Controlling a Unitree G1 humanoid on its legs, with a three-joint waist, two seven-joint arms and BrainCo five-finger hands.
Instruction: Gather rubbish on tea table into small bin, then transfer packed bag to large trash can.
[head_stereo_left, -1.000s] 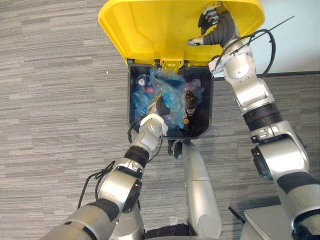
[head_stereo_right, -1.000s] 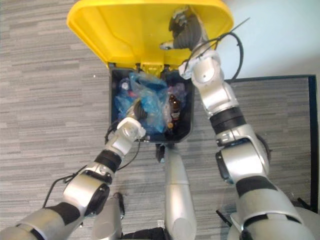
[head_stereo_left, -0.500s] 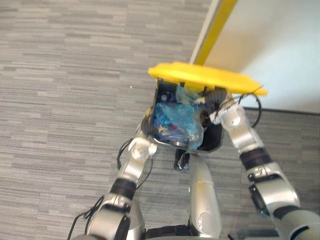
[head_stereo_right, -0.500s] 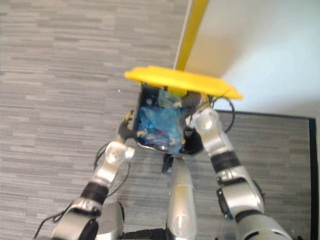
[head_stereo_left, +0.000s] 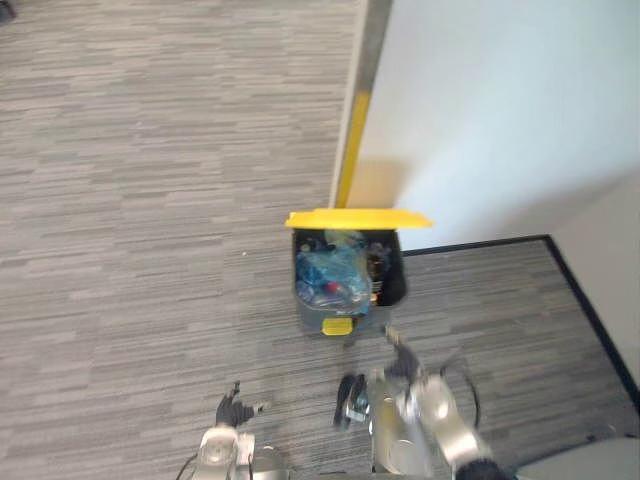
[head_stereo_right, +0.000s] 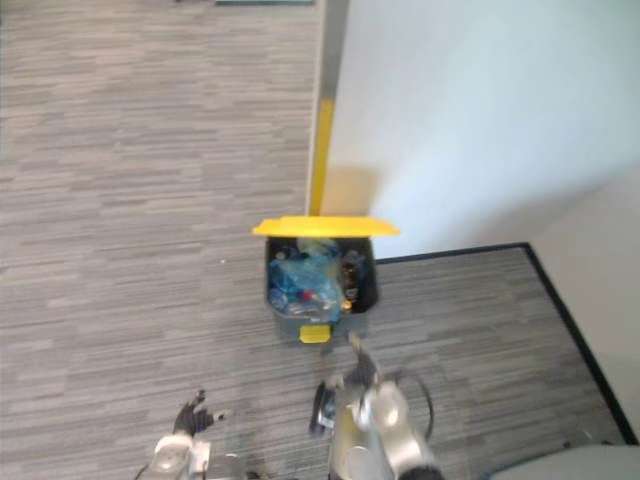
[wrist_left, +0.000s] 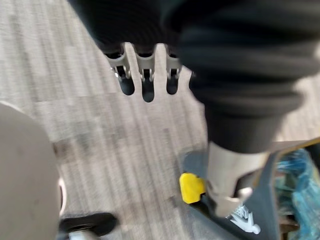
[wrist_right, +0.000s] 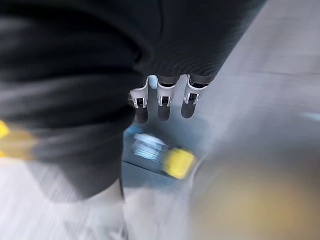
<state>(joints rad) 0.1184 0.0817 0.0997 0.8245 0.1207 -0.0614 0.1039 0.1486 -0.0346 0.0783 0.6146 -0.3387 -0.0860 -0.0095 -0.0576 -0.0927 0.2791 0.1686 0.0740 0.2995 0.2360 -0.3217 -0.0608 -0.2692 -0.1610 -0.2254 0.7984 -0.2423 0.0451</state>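
Grey carpet floor at a white wall's corner. The large trash can (head_stereo_left: 312, 318) stands against the wall, yellow lid (head_stereo_left: 357, 217) raised, blue packed bag (head_stereo_left: 330, 272) inside. Left hand (head_stereo_left: 230, 410) and right hand (wrist_right: 164, 97) are well short of it, fingers straight, empty.

Full trash can (head_stereo_left: 318, 318), lid (head_stereo_left: 357, 218) up, wall (head_stereo_left: 500, 120) behind

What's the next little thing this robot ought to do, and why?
Probably lower both arms to rest: the blue bag lies inside the large trash can, whose yellow lid stands open, and the left hand and right hand are open, empty and clear of the can.
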